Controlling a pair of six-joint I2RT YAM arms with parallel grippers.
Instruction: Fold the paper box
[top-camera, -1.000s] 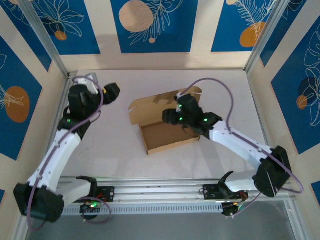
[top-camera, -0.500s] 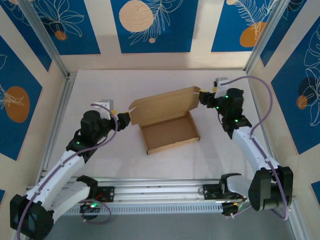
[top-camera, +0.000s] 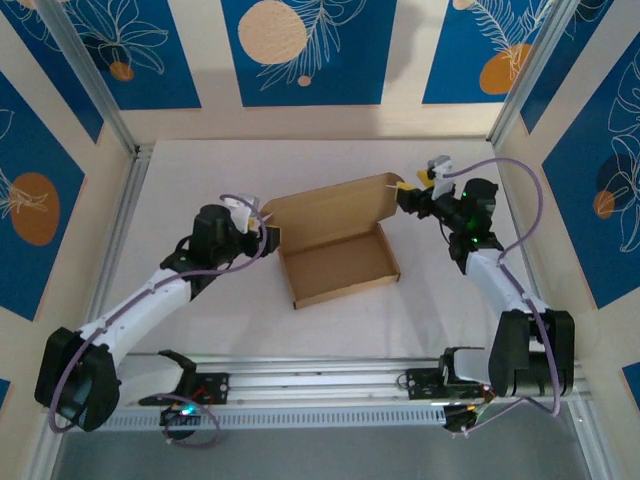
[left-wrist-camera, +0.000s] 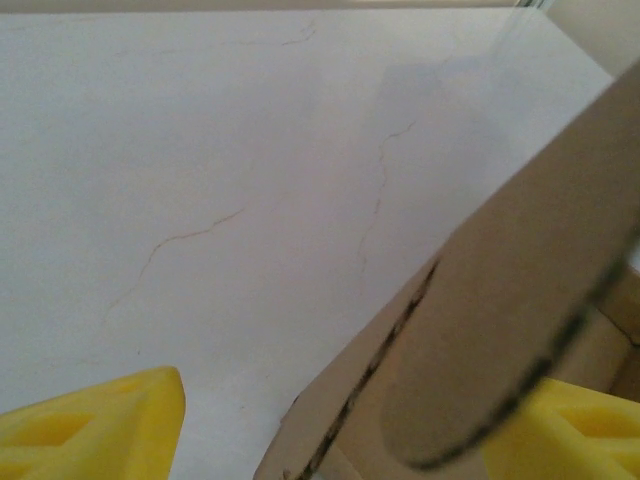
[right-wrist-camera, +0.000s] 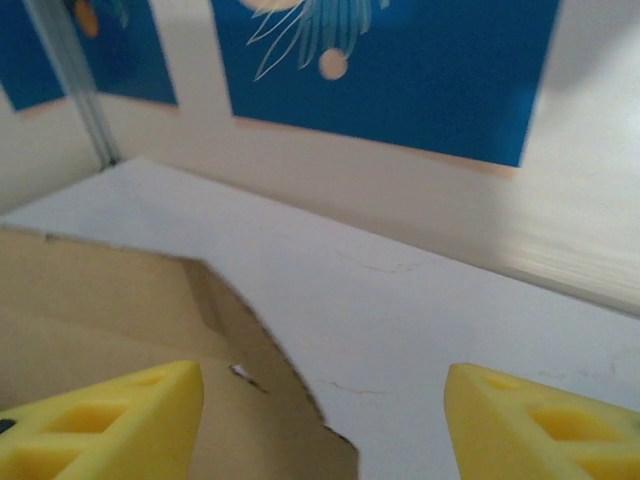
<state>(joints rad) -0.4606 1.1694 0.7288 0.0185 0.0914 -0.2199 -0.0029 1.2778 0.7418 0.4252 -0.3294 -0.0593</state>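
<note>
The paper box (top-camera: 340, 264) is plain brown cardboard, an open shallow tray in the middle of the table with its lid (top-camera: 335, 208) standing up along the far side. My left gripper (top-camera: 263, 233) is at the lid's left end. In the left wrist view it (left-wrist-camera: 340, 400) is open, and a rounded cardboard flap (left-wrist-camera: 520, 280) lies between the yellow fingertips (left-wrist-camera: 100, 425), close to the right one. My right gripper (top-camera: 408, 192) is at the lid's right end. It (right-wrist-camera: 322, 380) is open too, with the lid's notched corner (right-wrist-camera: 90, 300) next to its left fingertip (right-wrist-camera: 110, 420).
The white table (top-camera: 240, 170) is fenced by blue-and-cream panel walls (top-camera: 300, 50) and metal corner posts (top-camera: 95, 80). A metal rail (top-camera: 320, 385) carries the arm bases along the near edge. Bare table lies behind and in front of the box.
The left arm came down and a short way across to the lid's left end. The right arm drew back off the box to the lid's right end. The box has stayed put.
</note>
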